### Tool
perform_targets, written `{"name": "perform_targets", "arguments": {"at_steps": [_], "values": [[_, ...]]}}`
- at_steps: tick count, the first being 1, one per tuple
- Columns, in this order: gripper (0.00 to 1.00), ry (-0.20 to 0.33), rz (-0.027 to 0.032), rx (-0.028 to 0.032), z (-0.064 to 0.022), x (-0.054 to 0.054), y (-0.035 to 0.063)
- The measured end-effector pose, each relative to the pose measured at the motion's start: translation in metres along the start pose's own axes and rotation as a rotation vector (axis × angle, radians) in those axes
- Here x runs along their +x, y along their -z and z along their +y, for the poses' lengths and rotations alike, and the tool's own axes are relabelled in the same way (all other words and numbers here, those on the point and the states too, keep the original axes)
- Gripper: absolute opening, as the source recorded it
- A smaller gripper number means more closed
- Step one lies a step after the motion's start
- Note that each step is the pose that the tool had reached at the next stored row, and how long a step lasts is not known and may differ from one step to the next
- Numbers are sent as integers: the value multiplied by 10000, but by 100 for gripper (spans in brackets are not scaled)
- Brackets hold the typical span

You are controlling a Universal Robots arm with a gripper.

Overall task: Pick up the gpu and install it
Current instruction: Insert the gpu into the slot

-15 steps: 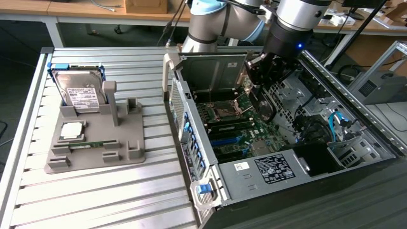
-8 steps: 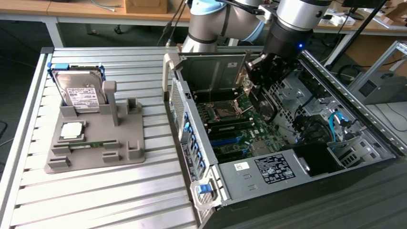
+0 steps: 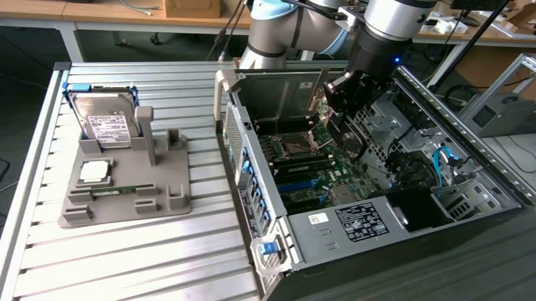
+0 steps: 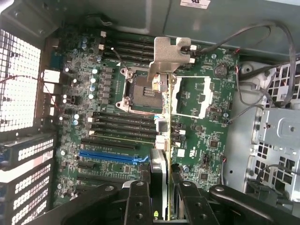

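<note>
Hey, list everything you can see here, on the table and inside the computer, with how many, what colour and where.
table: one, slatted silver metal, under everything
fixture: one, grey, on the table at the exterior view's left
hard drive: one, silver with white label, upright in the fixture
processor chip: one, silver, flat on the fixture
memory strip: one, green, on the fixture
computer case: one, silver, open, at the exterior view's right
motherboard: one, green, inside the case
gpu: one, silver bracket, edge-on above the motherboard
gripper: one, black, clamped on the gpu
arm: one, silver and light blue, over the case

Gripper holding gpu inside open computer case, hard drive on grey stand
</note>
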State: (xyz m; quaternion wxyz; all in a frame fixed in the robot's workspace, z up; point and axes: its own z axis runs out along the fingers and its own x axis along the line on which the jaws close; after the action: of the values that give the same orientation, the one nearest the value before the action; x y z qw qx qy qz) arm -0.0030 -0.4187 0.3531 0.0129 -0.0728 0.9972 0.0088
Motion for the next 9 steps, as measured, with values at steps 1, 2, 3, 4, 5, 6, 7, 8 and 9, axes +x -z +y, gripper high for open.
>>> {"name": "perform_targets", "arguments": {"at_steps": [1,2,3,4,5,6,7,8,9], "values": [[27,67,1,-2,0,0,0],[27,143,2,-4,0,0,0],[27,221,4,-6,0,0,0],[27,293,5,-7,0,0,0],[27,357,6,-9,0,0,0],[27,449,7,-11,0,0,0],[27,575,9,-16,0,0,0],[27,646,10,-18,0,0,0],[27,718,11,-19,0,0,0]]}}
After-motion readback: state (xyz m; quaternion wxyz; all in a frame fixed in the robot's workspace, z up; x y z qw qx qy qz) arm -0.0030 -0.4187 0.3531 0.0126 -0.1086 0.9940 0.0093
